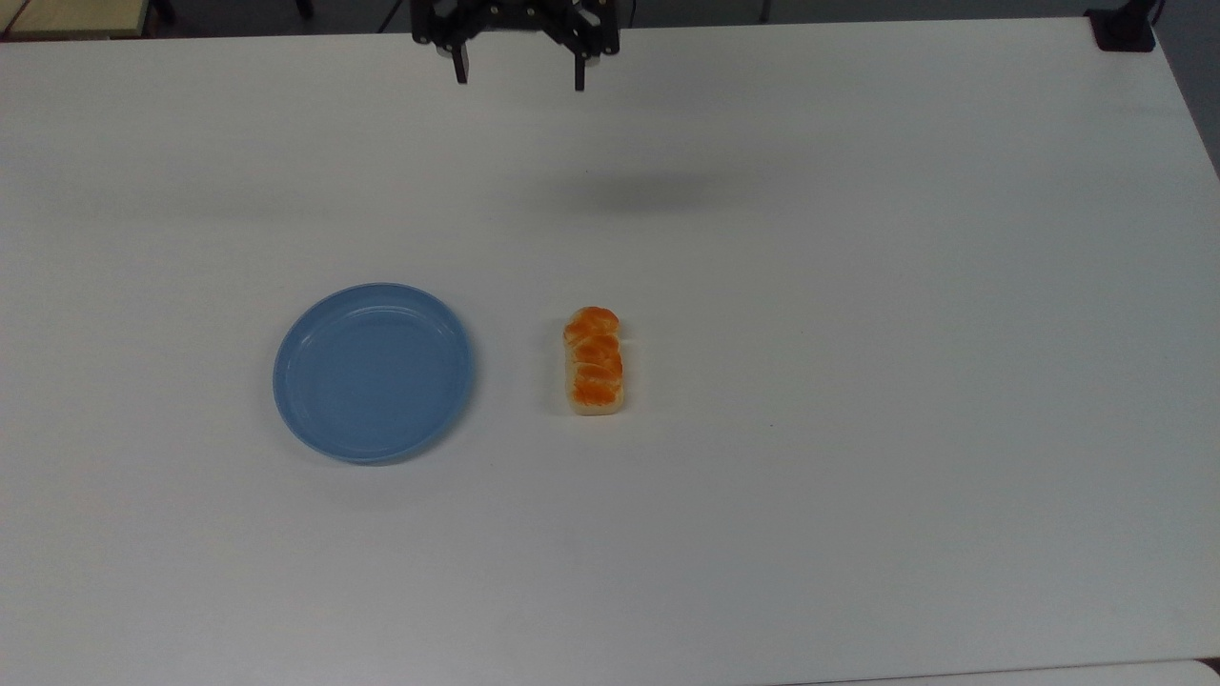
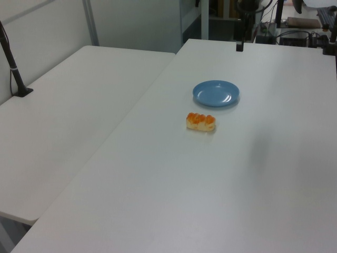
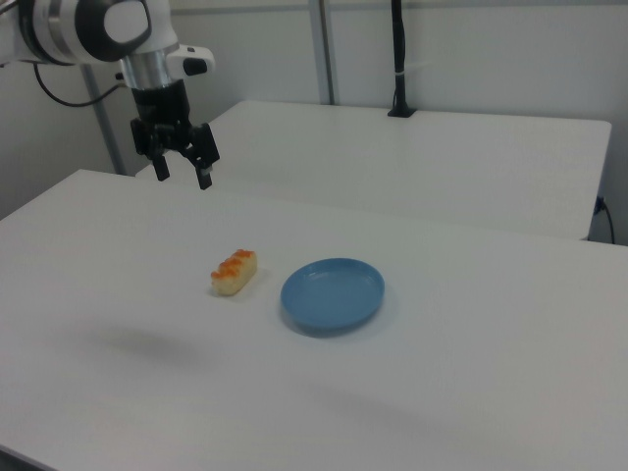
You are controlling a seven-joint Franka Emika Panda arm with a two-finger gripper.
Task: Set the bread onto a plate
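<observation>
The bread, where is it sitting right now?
The bread lies flat on the white table near the middle of the top view, just to the right of the plate with a clear gap between them.

I'm looking at a broad white table [image 1: 858, 286] under even, soft light, with one faint shadow [image 1: 648, 191] on it. A second white table [image 2: 68, 105] sits flush beside it, carrying a black clamped pole [image 2: 13, 68]. Behind are pale partition walls [image 3: 491, 49] with a grey upright post [image 2: 90, 21]. Past the far edge I make out what may be cables and equipment [image 2: 295, 31].
</observation>
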